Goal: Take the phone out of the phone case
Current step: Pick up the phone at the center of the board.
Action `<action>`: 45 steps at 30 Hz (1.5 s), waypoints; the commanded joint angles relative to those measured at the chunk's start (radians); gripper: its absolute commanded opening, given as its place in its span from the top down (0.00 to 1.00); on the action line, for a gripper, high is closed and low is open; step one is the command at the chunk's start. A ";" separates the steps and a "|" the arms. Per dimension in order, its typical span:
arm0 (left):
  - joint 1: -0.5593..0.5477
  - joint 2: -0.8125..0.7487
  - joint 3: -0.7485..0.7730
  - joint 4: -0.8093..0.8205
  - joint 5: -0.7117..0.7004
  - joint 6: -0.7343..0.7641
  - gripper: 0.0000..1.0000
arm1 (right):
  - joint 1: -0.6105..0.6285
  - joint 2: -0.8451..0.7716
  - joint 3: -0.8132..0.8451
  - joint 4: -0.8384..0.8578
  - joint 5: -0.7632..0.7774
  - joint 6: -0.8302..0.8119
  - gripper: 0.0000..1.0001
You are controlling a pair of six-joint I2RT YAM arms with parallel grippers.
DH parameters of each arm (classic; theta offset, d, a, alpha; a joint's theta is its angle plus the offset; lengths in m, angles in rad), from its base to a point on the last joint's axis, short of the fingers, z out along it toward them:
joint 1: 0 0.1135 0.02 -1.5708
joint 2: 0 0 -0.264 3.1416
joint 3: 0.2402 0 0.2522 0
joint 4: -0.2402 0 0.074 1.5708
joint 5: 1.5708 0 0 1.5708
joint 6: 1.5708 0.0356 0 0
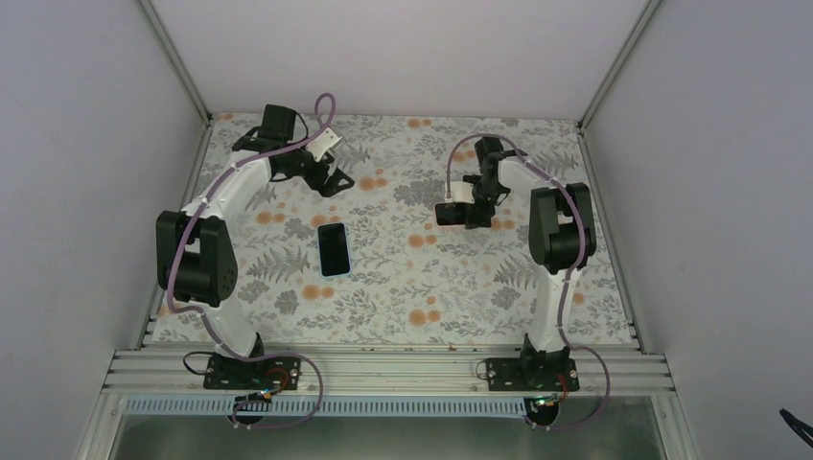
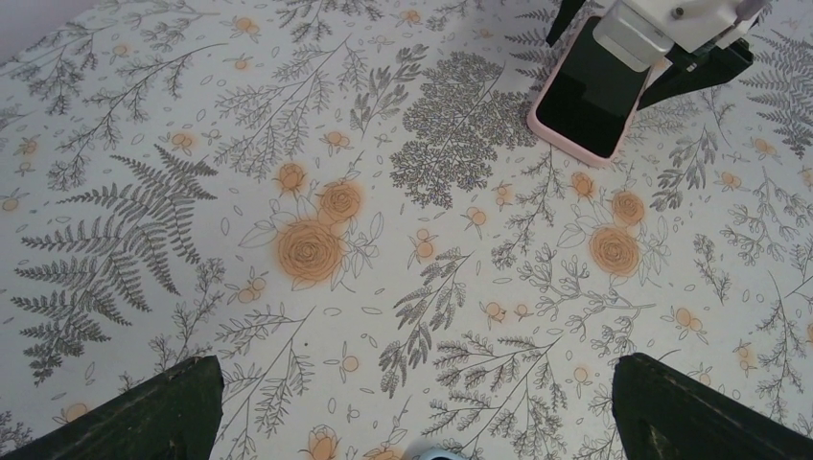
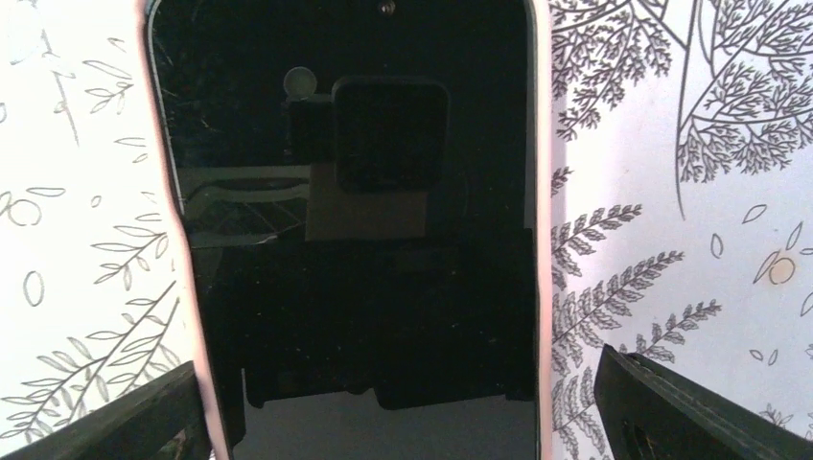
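Under R gripper (image 3: 403,412), between spread fingers (image 3: 681,412): phone (image 3: 355,240) (pink case (image 3: 543,192)).

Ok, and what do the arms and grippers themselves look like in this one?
Both arms, left arm and right arm, have white curved links with bulky black joint housings. A purple cable runs along each. The left gripper and right gripper are black, each with a white camera block.

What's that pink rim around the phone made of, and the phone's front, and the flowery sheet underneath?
The pink case looks like soft matte silicone or rubber: dull, rounded rim, though hard plastic is possible. The phone's front looks like glossy glass: it mirrors the camera and shows fine scratches. The flowery sheet seems flat printed vinyl or paper; unclear which.
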 commanded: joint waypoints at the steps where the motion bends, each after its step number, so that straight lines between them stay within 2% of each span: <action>1: 0.002 0.011 0.002 0.024 0.022 -0.004 0.00 | -0.005 0.072 0.060 -0.038 0.034 -0.032 0.00; 7: 0.001 0.033 0.019 0.010 0.051 0.007 0.00 | -0.004 0.139 0.113 -0.134 0.043 -0.051 0.00; 13: 0.001 0.053 0.040 -0.006 0.081 0.021 0.00 | -0.001 0.166 0.099 -0.189 0.058 -0.034 0.01; 16: 0.002 0.065 0.053 -0.014 0.091 0.024 0.00 | -0.002 0.161 0.090 -0.191 0.048 -0.016 0.07; 18: 0.002 0.074 0.065 -0.025 0.107 0.024 0.00 | -0.001 0.156 0.090 -0.187 0.032 -0.003 0.14; 26: -0.005 0.100 0.101 -0.063 0.168 0.019 0.00 | -0.001 0.059 -0.002 -0.043 -0.016 0.077 0.36; 31: -0.028 0.131 0.118 -0.073 0.226 -0.009 0.00 | 0.009 -0.080 -0.076 0.037 -0.095 0.143 0.36; 36: -0.094 0.264 0.268 -0.155 0.296 -0.045 0.00 | 0.072 -0.188 -0.101 0.095 -0.093 0.226 0.36; 45: -0.141 0.498 0.578 -0.264 0.367 -0.187 0.00 | 0.140 -0.236 -0.066 0.172 -0.111 0.334 0.38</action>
